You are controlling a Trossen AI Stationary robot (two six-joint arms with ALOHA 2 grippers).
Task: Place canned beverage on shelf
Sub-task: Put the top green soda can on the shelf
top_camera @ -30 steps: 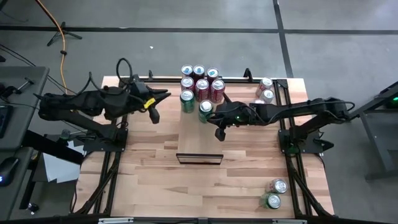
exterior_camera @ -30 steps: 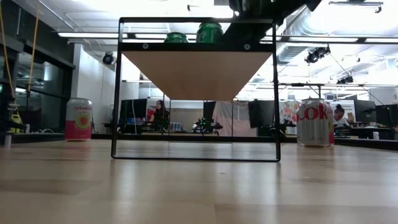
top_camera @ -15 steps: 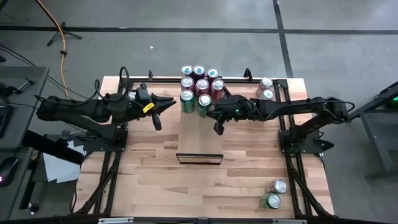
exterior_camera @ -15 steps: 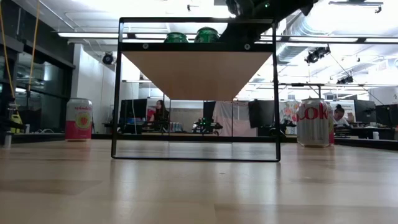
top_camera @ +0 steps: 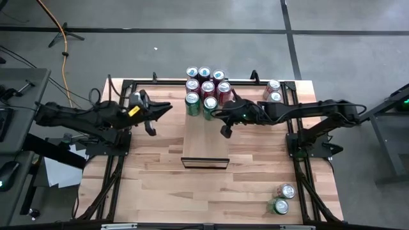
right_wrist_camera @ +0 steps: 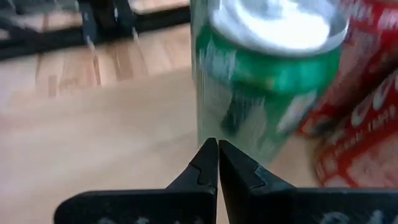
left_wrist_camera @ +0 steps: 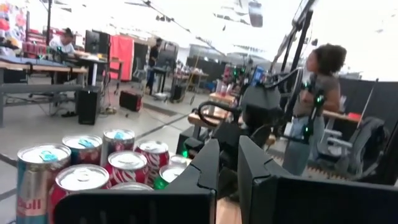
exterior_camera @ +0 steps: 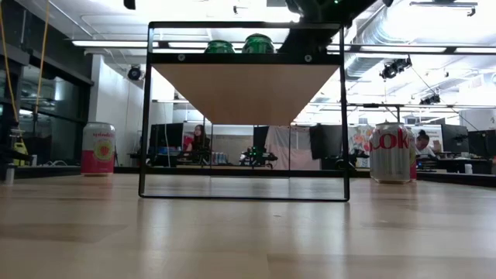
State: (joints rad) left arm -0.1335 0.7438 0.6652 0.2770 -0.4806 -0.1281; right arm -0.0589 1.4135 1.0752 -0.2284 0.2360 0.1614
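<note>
The green can [top_camera: 209, 106] stands upright on the shelf [top_camera: 204, 137], just beside another green can [top_camera: 192, 103] and the red cans [top_camera: 208, 87], likely packed at that end to leave the shelf's length free. The right tool [top_camera: 225, 130], fingers pressed together and empty, hovers near it. Its wrist view shows the can [right_wrist_camera: 264, 81] ahead of those touching fingertips; the low view shows both green tops [exterior_camera: 258, 43] level. The left tool [top_camera: 149, 120] waits over the surface [top_camera: 153, 185], narrowly parted.
</note>
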